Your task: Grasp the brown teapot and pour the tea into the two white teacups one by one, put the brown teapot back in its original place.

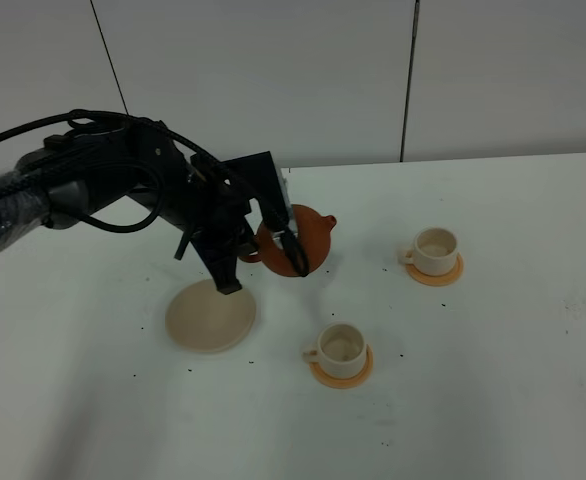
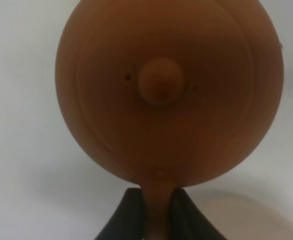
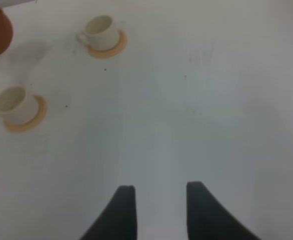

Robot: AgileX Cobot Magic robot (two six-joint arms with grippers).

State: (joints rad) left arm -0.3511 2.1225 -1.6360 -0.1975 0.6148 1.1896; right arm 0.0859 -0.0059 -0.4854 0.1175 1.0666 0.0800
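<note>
- Gripping the loop handle, the left gripper (image 2: 157,220) had its fingers clamped on the brown teapot (image 1: 311,238), a squat, round, smooth clay body with a knobbed lid, held just beside the flat beige saucer (image 1: 210,316).
- Near teacup (image 1: 341,344) and far teacup (image 1: 436,248), both white and cylindrical, sat on round orange coasters (image 1: 341,374) to the right of the saucer.
- Right gripper (image 3: 156,210) fingers stood apart, holding nothing.

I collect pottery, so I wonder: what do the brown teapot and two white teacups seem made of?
The brown teapot: probably unglazed clay; matte terracotta surface without shine. The far white teacup and near white teacup: likely glazed ceramic; smooth off-white walls, gloss unclear.
</note>
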